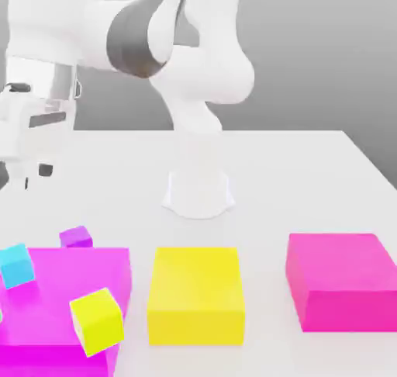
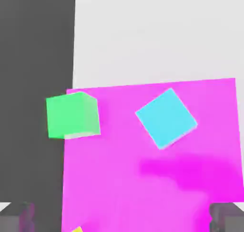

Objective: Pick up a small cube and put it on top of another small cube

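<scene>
The small purple cube (image 1: 76,236) sits on the white table (image 1: 310,174), touching the far edge of a large magenta block (image 1: 54,329) at the exterior view's left. On that block rest a small cyan cube (image 1: 16,264) and a small yellow cube (image 1: 97,321), both tilted. My gripper (image 1: 23,174) hangs high above the table's left side, well above and behind the purple cube. In the hand view the gripper (image 2: 122,217) is open, with the cyan cube (image 2: 167,118) and the magenta block (image 2: 119,178) far below it. Nothing is between the fingers (image 2: 24,216).
A large yellow block (image 1: 196,294) lies in the middle front and a second magenta block (image 1: 341,278) at the exterior view's right. A small green cube (image 2: 72,115) sits at the magenta block's edge. The arm's white base (image 1: 198,189) stands mid-table.
</scene>
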